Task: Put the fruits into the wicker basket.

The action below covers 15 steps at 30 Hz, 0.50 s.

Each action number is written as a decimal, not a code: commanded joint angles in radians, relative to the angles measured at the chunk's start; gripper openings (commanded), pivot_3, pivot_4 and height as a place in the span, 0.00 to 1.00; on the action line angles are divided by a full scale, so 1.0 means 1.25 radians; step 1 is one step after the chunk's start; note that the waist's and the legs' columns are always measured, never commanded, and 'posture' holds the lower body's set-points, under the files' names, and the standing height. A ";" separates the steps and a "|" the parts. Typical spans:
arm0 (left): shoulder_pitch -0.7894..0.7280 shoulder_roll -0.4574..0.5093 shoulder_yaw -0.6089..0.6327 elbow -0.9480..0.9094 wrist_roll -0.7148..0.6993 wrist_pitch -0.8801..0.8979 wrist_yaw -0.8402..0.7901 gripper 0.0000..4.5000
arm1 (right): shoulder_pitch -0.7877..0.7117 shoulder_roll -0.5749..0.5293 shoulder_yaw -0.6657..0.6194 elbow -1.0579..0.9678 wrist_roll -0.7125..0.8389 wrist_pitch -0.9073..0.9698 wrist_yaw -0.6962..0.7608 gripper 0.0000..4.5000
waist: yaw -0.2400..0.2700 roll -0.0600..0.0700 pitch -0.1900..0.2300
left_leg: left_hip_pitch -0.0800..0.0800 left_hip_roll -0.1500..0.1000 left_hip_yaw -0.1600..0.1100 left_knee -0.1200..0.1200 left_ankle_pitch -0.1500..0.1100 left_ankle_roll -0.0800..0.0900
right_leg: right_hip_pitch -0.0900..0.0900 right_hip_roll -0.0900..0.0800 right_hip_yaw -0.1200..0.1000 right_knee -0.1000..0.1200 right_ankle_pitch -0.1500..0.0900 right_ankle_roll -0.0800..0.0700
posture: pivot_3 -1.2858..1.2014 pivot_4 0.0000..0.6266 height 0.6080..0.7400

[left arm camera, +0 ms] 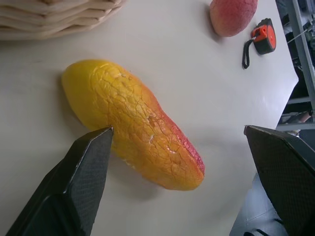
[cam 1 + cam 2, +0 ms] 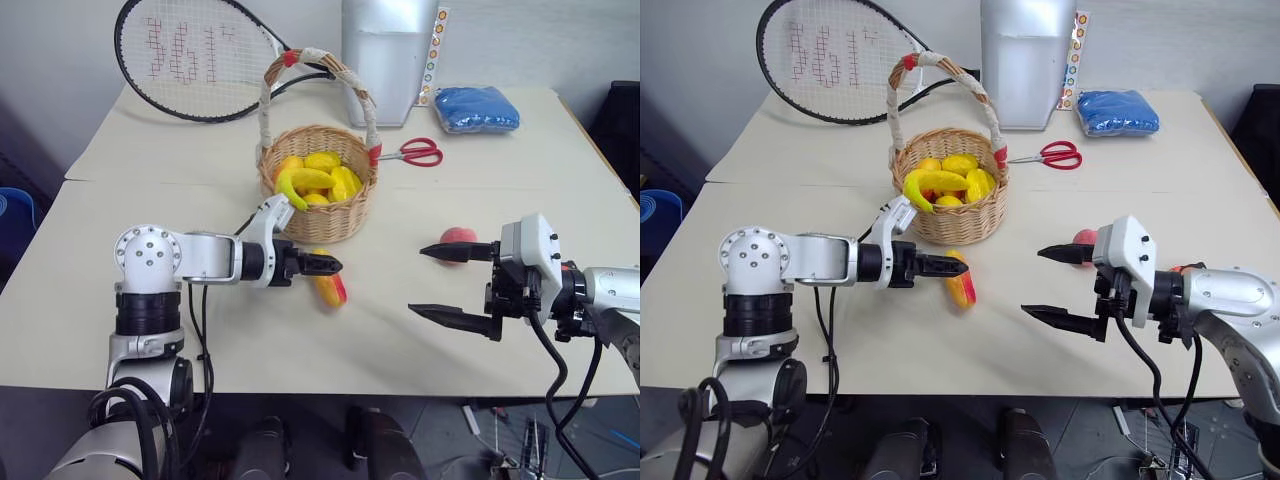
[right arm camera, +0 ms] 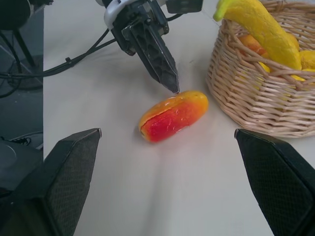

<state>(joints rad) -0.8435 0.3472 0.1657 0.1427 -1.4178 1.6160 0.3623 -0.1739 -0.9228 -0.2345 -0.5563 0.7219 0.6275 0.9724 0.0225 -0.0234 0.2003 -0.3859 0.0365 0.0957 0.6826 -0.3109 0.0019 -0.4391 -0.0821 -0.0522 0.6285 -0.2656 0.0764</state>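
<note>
Left to right: tennis racket (image 2: 195, 60) leans against the wall at the back left of the beige counter (image 2: 100, 300), head pointing left. Left end effector (image 2: 318, 265) reaches in from the left, fingers open, tips right over the near end of the mango (image 2: 332, 287); left wrist view shows the mango (image 1: 135, 123) between the two spread fingers (image 1: 81, 172), not gripped, touching or not can't tell. Mango lies on the counter just in front of the wicker basket (image 2: 318, 190), yellow end toward the basket, red end toward the near edge. Basket stands centre counter, upright, arched handle with red bindings; inside it a banana (image 2: 300, 180) draped over the left rim plus several yellow and orange fruit pieces (image 2: 335, 175). Behind the basket a tall silver container (image 2: 385, 50), and red-handled scissors (image 2: 420, 152) just right of the basket's handle base. Blue cloth bundle (image 2: 478, 108) at far right back. Peach (image 2: 459, 237) sits on the counter right of the basket, well apart from it, just behind the upper finger of the right end effector (image 2: 455, 285). Right end effector hovers open, fingers wide, holding nothing, pointing left toward the mango. Orange-and-black tape measure (image 1: 260, 40) lies near the peach (image 1: 232, 15) in the left wrist view.
</note>
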 commanded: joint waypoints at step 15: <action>-0.039 0.035 -0.090 0.125 -0.105 -0.001 0.142 0.35 | 0.036 0.017 -0.026 -0.068 -0.005 -0.028 -0.067 1.00 | 0.001 0.000 0.000 | 0.000 -0.004 0.000 0.000 0.001 -0.001 | 0.000 0.000 0.000 0.000 0.000 0.000 | 0.52 0.24 1.00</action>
<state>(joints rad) -0.8957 0.3451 0.0644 0.3724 -1.5577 1.6130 0.5619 -0.1297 -0.9003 -0.2382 -0.6065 0.7089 0.6109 0.8902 0.0233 -0.0235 0.2002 -0.3859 0.0313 0.0956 0.6826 -0.3096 0.0007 -0.4389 -0.0814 -0.0525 0.6283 -0.2656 0.0764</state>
